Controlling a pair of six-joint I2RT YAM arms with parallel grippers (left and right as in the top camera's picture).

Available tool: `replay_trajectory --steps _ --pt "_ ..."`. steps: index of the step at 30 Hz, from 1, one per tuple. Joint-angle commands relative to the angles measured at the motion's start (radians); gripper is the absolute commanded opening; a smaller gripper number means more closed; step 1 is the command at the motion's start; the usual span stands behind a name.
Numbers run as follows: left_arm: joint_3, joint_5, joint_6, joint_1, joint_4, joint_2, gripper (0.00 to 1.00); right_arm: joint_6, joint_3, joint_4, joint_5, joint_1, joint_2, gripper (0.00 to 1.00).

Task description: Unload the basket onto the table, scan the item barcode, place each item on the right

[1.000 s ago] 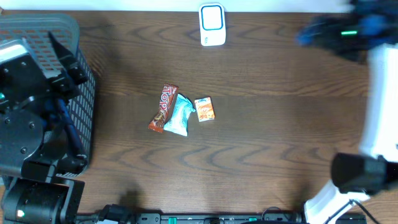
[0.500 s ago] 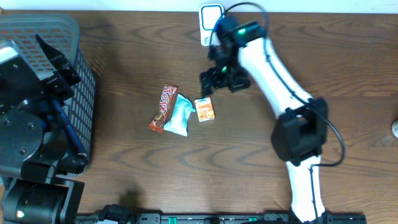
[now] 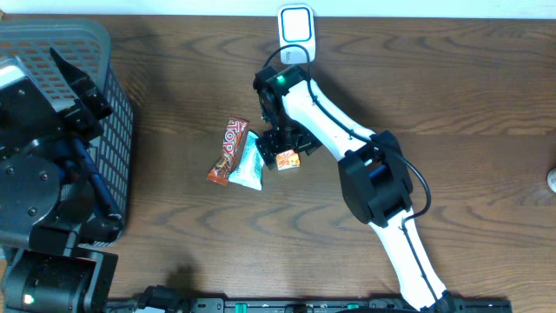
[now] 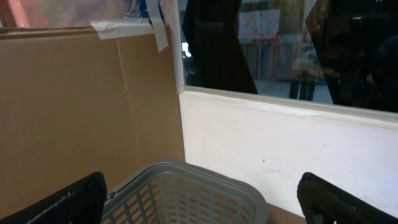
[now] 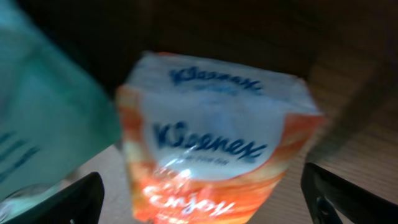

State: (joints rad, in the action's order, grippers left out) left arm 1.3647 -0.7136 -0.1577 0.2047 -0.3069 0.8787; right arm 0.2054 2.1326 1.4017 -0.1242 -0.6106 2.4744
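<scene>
While the left gripper hangs over the grey plastic lattice basket at the table's left end, jaws spread wide w/ nothing btwn them, the action's at centre. Right gripper is low over the small orange-and-white Kleenex tissue pack, jaws wide apart. Wrist view has one dark fingertip each side of the pack, and neither touches it as far as I can see, so no grip. Pack lies flat on the dark brown wooden table, logo side up, approx mid-table. Just beside it, on the basket side: light teal plastic packet. Next to that, a red candy-bar wrapper lying on a diagonal. White boxy barcode scanner w/ blue-rimmed window sits at the far edge, well apart from the pack. Right arm stretches across from the near right corner, wrist bent down over the items.
</scene>
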Motion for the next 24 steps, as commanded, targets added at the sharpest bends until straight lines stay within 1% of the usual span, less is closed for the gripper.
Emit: replay_trajectory --steps 1,8,9,15,17,20,24 --pt "-0.006 -0.017 -0.006 -0.003 0.005 -0.008 0.98 0.031 0.001 0.006 0.106 -0.006 0.013 0.88" --pt "-0.006 -0.017 -0.006 -0.003 0.005 -0.007 0.98 0.028 0.001 0.040 0.184 -0.004 0.013 0.61" --pt "-0.006 -0.017 -0.006 -0.003 0.004 -0.007 0.98 0.025 0.001 0.043 0.188 -0.004 0.013 0.59" --pt "-0.006 -0.016 -0.006 -0.003 0.004 -0.007 0.98 0.023 0.001 0.098 0.373 0.004 0.011 0.59" --pt "-0.006 -0.016 -0.006 -0.003 0.004 -0.007 0.98 0.023 0.001 0.115 0.430 0.010 0.011 0.62" --pt "-0.006 -0.016 -0.006 -0.003 0.004 -0.007 0.98 0.023 0.004 0.143 0.472 0.017 0.008 0.70" --pt "-0.006 -0.016 -0.005 -0.003 0.000 -0.007 0.98 0.027 0.021 0.176 0.455 0.027 -0.007 0.73"
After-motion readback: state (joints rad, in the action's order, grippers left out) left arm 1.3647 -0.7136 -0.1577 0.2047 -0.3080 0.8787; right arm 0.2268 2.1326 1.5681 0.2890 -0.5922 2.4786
